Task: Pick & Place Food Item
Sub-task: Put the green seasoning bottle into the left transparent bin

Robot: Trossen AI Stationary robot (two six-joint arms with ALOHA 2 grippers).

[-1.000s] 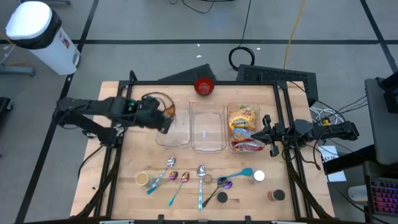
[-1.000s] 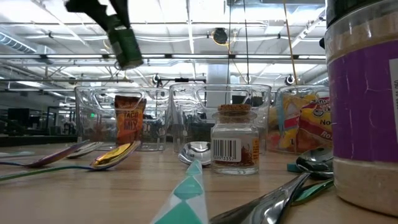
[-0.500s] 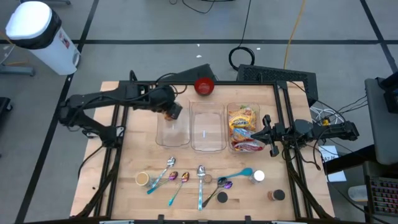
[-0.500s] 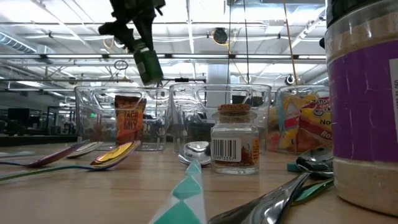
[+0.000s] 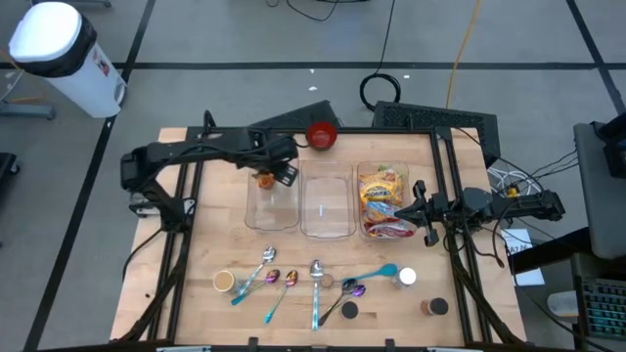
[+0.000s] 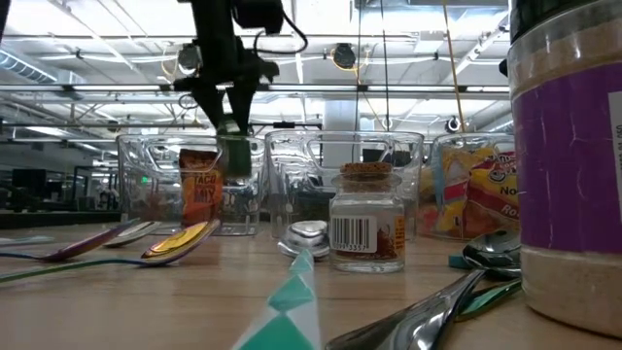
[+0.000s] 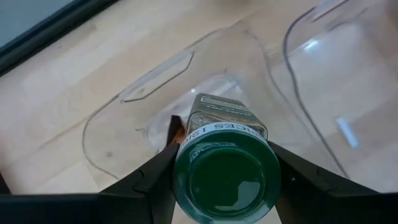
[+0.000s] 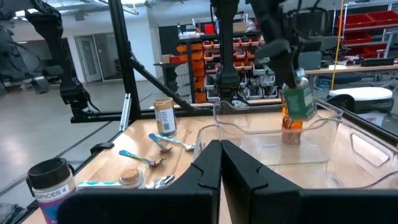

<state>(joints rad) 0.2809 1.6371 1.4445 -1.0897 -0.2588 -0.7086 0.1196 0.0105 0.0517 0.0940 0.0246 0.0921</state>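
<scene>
**Spice jar hangs over the first clear bin**

Left of centre in the high view, the left gripper reaches in from the frame's left side and pinches a green-capped spice jar above the leftmost clear bin, near that bin's upper end. The left wrist view looks straight onto the jar's green cap, a dark finger pressed on either side of it, the labelled body pointing down into the bin. In the low view the jar hangs upper left, about level with the bin's rim and clear of its floor. An orange taco mix packet already stands inside that bin.

Judged from these views, the jar is rigid and smooth-sided, light enough for a two-finger pinch but liable to slip or swing; the hold near the cap looks sound. The bin walls are thin and hard, so the jar's base should pass inside the rim, and the packet below narrows the landing room.

Centre frame, the middle bin looks bare. To its right, a third bin holds bright snack packets. Right of centre in the high view the right gripper waits beside that bin, fingers pressed together. Spoons and small jars line the lower table.
</scene>
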